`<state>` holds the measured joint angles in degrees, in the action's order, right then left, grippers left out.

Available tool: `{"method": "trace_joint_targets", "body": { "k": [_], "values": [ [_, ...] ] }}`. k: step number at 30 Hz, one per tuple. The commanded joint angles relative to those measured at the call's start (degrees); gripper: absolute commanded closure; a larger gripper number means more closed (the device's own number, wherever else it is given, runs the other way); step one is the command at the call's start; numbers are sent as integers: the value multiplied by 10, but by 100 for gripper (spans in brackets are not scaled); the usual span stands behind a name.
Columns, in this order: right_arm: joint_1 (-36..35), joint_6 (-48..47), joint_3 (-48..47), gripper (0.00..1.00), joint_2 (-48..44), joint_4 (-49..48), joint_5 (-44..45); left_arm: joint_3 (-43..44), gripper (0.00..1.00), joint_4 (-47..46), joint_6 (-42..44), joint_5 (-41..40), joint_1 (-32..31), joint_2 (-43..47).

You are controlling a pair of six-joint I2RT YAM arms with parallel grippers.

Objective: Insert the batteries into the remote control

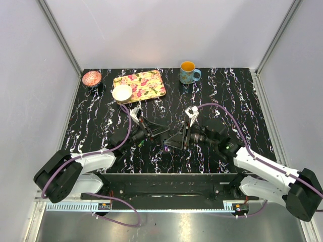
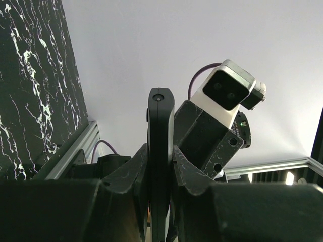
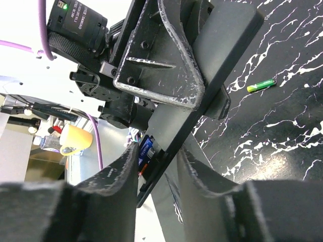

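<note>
Left claw (image 2: 160, 157) clamped on slim black plastic remote control (image 2: 160, 116); right claw (image 3: 159, 157) straddling its lower end, grip undeterminable; purple-blue cylindrical battery (image 3: 145, 152) against remote, seating unconfirmed; green-yellow battery (image 3: 261, 85) loose on black marbled tabletop (image 3: 282, 146); loading judged incomplete.

Tableware at the far edge of a black marble-look tabletop (image 1: 237, 101) with white veining, ringed by plain pale grey walls (image 1: 166, 30).

A rectangular yellow tray (image 1: 146, 83) printed with pink flowers lies at the far side, left of centre. A small round white bowl (image 1: 122, 93) sits on its near-left corner. A small round dish with a pink-red pattern (image 1: 92, 78) stands in the far-left corner, near the tray. A blue ceramic mug with an orange inside (image 1: 188, 73) stands upright right of the tray, its handle pointing right.
</note>
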<state>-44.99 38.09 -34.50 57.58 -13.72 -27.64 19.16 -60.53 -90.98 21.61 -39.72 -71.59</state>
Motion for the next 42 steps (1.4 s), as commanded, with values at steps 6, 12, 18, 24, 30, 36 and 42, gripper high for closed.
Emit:
{"method": "trace_joint_targets", "body": {
  "k": [6,12,18,24,30,36,42],
  "values": [
    [8,8,-2,83,24,3,-28,21,100,-65,16,0,-4,40],
    [8,27,-15,43,17,3,-27,21,100,-27,43,-5,-4,47],
    [8,45,-29,39,19,0,-54,20,100,-33,39,-10,-5,44],
    [8,46,-22,45,17,1,-76,29,100,-28,34,-10,-3,42],
    [8,39,-19,55,29,14,-86,34,100,-27,32,-13,-2,39],
    [8,36,-23,44,39,28,-80,41,100,22,55,-17,-1,59],
    [8,31,-64,24,23,60,-46,49,100,144,109,-42,-1,90]
  ]
}}
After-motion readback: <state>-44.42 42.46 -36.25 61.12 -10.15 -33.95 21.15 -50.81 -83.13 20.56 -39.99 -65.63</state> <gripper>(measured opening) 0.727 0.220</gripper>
